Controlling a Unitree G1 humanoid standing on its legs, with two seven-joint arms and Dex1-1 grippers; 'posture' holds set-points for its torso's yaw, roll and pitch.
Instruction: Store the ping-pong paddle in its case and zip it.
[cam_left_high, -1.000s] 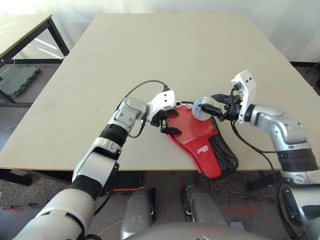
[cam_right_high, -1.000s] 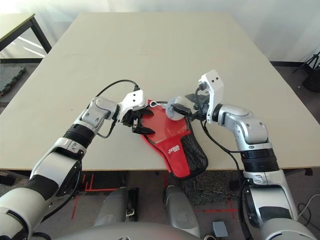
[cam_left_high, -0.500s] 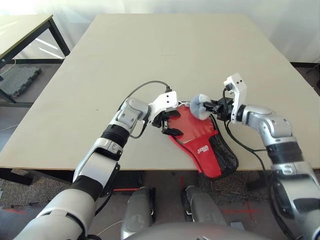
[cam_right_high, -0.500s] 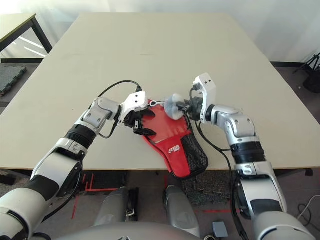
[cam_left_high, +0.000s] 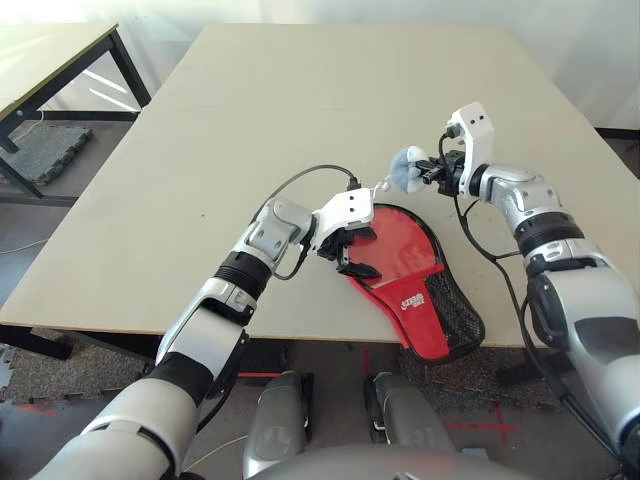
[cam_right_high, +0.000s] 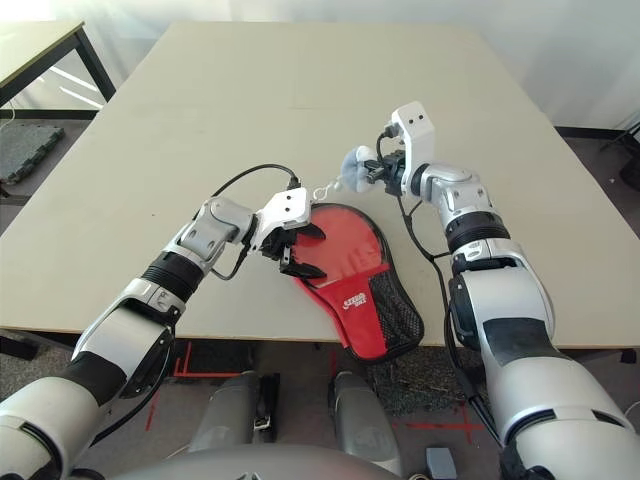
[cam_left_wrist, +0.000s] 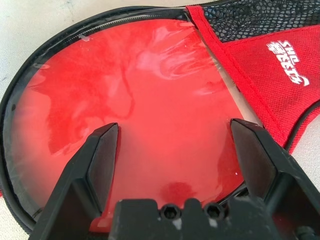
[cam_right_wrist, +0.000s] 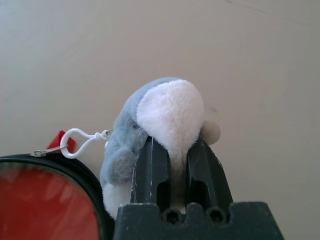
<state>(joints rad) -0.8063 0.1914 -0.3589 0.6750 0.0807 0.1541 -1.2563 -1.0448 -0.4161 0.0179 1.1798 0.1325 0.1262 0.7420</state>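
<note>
The case (cam_left_high: 400, 265) lies flat on the table, red side up, its clear window (cam_left_wrist: 150, 100) over red and its mesh pocket (cam_left_high: 455, 310) toward the near edge. The ping-pong paddle is hidden; I cannot tell whether the red behind the window is its face. My left gripper (cam_left_high: 362, 252) stands open over the case's round end, both fingertips over the window. My right gripper (cam_left_high: 425, 172) is shut on a small grey and white plush charm (cam_right_wrist: 160, 115) just beyond the case's far rim. A white clip (cam_right_wrist: 75, 142) links the charm to the zipper rim.
The case's narrow end hangs over the table's near edge (cam_left_high: 300, 335). The wide beige tabletop (cam_left_high: 300, 100) stretches away behind both arms. Another table (cam_left_high: 50, 60) stands at the far left, over a dark mat (cam_left_high: 45, 150) on the floor.
My right gripper has shut on the plush charm and drawn it away from the case's far rim. The left gripper stays open over the case. The camera has shifted.
</note>
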